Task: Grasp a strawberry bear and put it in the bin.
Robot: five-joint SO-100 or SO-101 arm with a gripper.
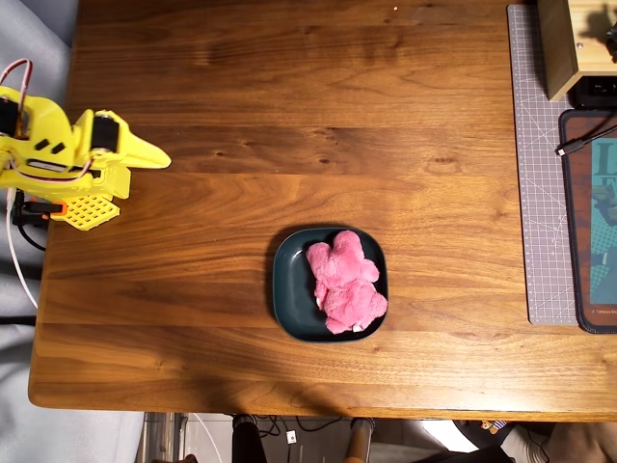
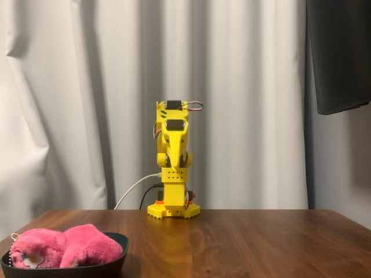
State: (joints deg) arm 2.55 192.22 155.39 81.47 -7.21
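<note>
A fluffy bright-pink bear [image 2: 64,246] is seen lying lumpy and limp inside the shallow dark teal bin [image 1: 289,289], low in the middle of the overhead view and at the lower left of the fixed view. The dish is square with rounded corners and a raised rim. It is carried by a glossy brown wooden tabletop [image 1: 241,96]. Farther back, the yellow plastic arm is folded up, its claw [image 1: 154,154] apparently drawn together, well apart from the dish. Pale pleated curtains [image 2: 87,87] are hung behind.
</note>
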